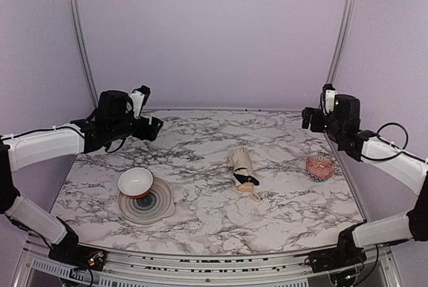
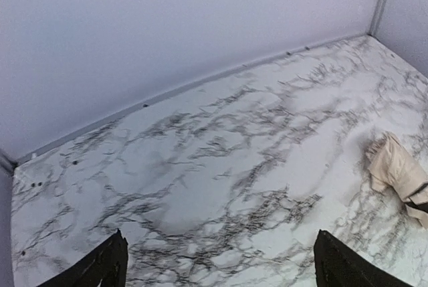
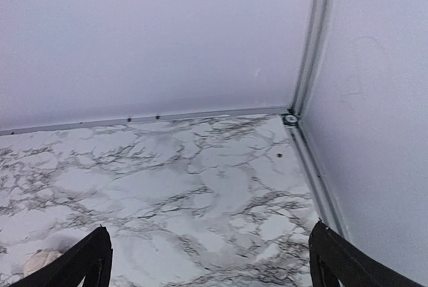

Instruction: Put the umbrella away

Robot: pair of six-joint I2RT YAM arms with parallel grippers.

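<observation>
Umbrella (image 1: 242, 170) lies folded near the worktop's (image 1: 200, 213) centre, touched by neither arm. Left end effector (image 1: 154, 127) at ten o'clock and right end effector (image 1: 307, 118) at two o'clock both gape empty (stowing looks finished). Next probably calls only for parking the arms.

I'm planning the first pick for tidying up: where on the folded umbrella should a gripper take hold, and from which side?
The umbrella lies flat, its length running roughly far to near. Probably best: come straight down on the cream fabric bundle, jaws closing across its narrow width. The small handle at the near end looks harder to catch.
</observation>
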